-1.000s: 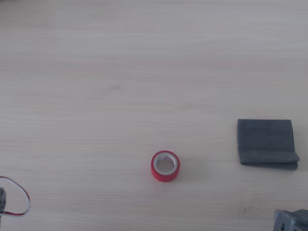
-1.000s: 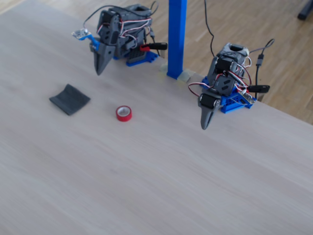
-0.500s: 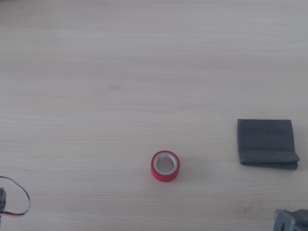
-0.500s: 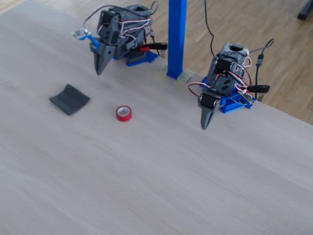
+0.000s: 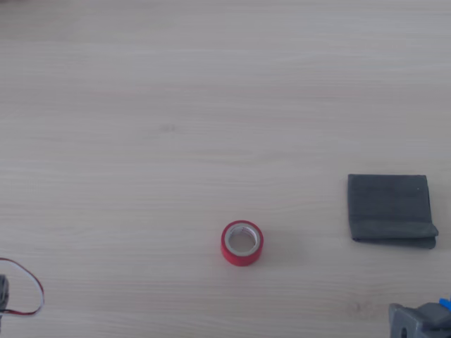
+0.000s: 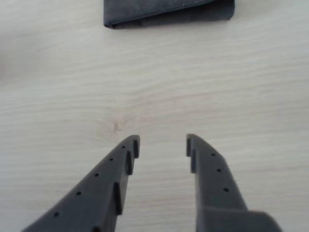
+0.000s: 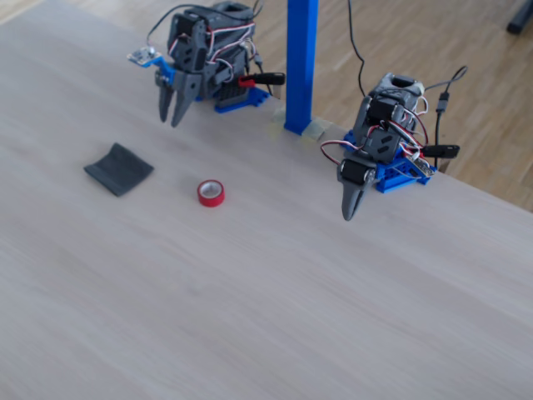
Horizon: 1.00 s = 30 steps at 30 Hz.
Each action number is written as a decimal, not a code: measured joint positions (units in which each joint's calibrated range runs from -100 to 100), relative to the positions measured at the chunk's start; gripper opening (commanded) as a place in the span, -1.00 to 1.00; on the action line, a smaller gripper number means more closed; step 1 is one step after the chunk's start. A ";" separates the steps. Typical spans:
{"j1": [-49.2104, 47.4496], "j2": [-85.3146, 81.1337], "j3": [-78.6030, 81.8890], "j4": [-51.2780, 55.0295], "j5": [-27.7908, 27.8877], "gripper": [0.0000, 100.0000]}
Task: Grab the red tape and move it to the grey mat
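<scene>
The red tape (image 5: 242, 243) lies flat on the wooden table, its whitish core facing up; in the fixed view the red tape (image 7: 211, 192) sits right of the grey mat (image 7: 118, 169). The grey mat (image 5: 390, 209) is folded, to the right of the tape in the other view. My gripper (image 7: 172, 121) hangs open above the table behind the mat, tips pointing down. In the wrist view my gripper (image 6: 162, 147) is open over bare wood with nothing between its fingers, and the grey mat (image 6: 164, 8) lies ahead at the top edge. The tape is out of the wrist view.
A second arm (image 7: 379, 150) stands at the right on a blue base, its gripper hanging shut. A blue post (image 7: 301, 62) rises between the two arms. A thin red wire loop (image 5: 28, 292) lies at the other view's lower left.
My gripper has gone from shut to open and lifted slightly. The tape, the mat and the second arm have not moved.
</scene>
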 measured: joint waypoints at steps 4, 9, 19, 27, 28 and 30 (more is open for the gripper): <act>-1.41 4.58 -4.74 0.84 -0.31 -0.63; -4.39 12.66 -13.34 0.75 -0.05 -0.63; -11.34 32.97 -25.43 -8.37 -0.05 -0.63; -15.64 45.63 -27.93 -20.84 0.00 -0.63; -16.30 46.96 -28.92 -21.42 0.00 -0.63; -17.63 49.96 -31.33 -22.01 0.10 -0.63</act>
